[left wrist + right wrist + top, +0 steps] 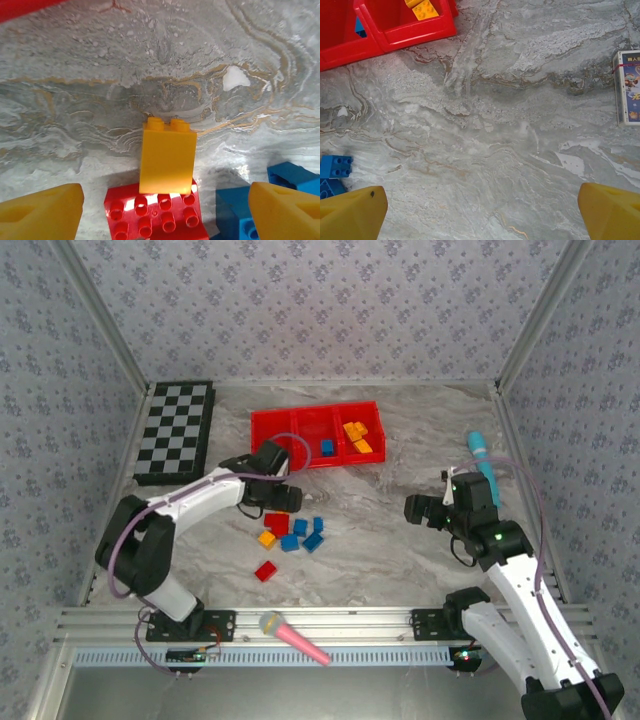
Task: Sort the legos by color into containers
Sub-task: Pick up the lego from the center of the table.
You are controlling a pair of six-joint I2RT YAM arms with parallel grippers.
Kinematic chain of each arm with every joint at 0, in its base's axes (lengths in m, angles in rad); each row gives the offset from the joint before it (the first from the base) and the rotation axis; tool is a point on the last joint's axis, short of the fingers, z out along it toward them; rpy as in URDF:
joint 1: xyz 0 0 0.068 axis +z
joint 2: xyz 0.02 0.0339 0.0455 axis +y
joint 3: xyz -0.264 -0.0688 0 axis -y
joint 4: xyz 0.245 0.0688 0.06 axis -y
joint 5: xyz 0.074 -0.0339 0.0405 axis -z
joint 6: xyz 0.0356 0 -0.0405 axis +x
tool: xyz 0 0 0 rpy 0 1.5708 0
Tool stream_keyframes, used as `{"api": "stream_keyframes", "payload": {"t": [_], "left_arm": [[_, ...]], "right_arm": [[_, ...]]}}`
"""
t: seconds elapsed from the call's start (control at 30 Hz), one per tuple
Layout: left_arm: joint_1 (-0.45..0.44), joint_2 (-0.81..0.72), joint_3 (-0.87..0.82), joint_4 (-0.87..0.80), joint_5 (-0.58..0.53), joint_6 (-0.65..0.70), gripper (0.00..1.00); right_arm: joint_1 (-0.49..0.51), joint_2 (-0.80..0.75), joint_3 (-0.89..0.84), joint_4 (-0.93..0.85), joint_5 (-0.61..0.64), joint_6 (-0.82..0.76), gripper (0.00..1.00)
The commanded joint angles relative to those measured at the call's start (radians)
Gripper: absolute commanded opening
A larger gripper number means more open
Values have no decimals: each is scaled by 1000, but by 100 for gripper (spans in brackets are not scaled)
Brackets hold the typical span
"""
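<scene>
Now, left arm (pixel 195 498) bent low over legos (pixel 300 528), jaws apart.

The left arm reaches forward, left gripper (pixel 162 212) tipped down close over the surface (pixel 400 560), jaws spread wide. The right gripper (pixel 480 215) hangs above the surface, jaws likewise wide.

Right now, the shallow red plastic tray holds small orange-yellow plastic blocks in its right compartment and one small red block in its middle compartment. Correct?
Not quite: the one small block in the middle compartment of the shallow red plastic tray is blue, not red, as the top external view shows. The orange-yellow blocks do lie in its right compartment.
</scene>
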Motion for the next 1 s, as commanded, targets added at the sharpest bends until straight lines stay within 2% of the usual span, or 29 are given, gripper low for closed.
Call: {"api": "stream_keyframes", "payload": {"t": [0.0,0.2,0.3,0.53,0.6,0.97], "left_arm": [[-7,44,47,-27,22,11,83],[3,140,70,14,33,6,80],[3,187,106,5,49,14,68],[8,253,140,-33,10,-9,50],[10,254,134,-27,7,-20,44],[-7,173,136,-48,-41,-92,31]], "right_arm": [[11,-12,-11,-19,10,19,100],[13,-12,-11,-18,13,16,100],[13,-11,-12,-17,15,16,100],[10,-8,-17,-10,24,15,100],[5,-6,-18,-4,24,14,100],[-27,-4,-22,13,13,8,100]]}}
